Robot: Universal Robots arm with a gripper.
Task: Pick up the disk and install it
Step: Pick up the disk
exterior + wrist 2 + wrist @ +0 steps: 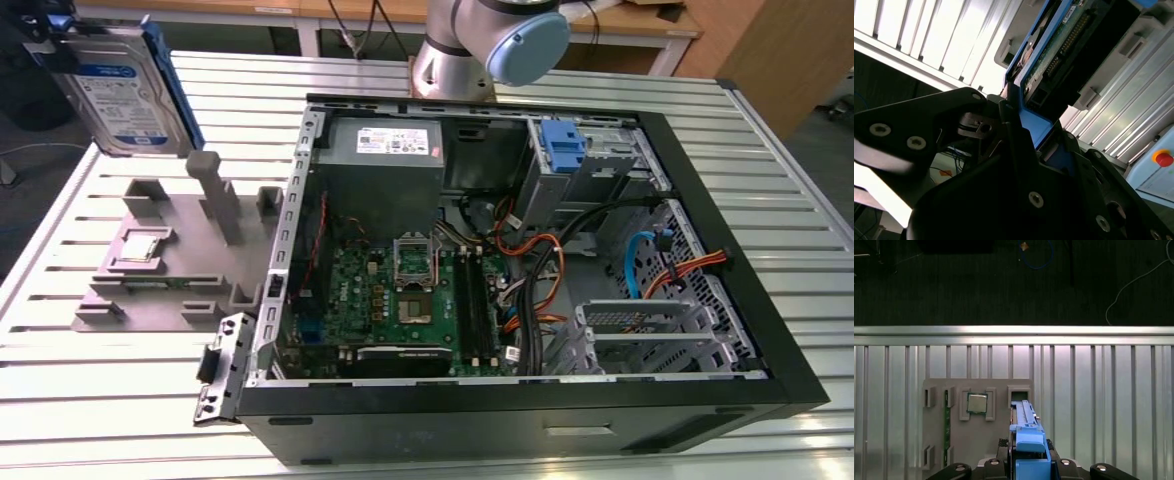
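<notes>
A: Entry. Where is the flat rectangular silver disk [127, 85] with the white-and-blue label?

B: It is off the table, on edge and near upright, at the exterior view's upper left, above the grey moulded fixture tray [160, 270]. The black two-finger gripper [1021, 132] has its jaws drawn in narrow on the disk's blue plastic carrier. Both wrist views show the blue frame pinched between them.

A: Note for the carry?

B: Judgement: the grip is at one end of the frame, so the long body hangs below as a lever. Keep it vertical, move slowly and avoid twisting. Keep it clear of the tray's raised posts and the wall of the open black computer case [534, 410].

A: Appearance?

B: The label side faces the exterior camera. The second wrist view shows a green circuit board with a connector row. Blue rails run along the long edges.

A: Surroundings?

B: The tray holds a small square processor chip [977, 403]. Everything rests on the slatted aluminium table [80, 400]. Inside the case, a blue ribbed tab [567, 150] sits on a grey cage.
</notes>
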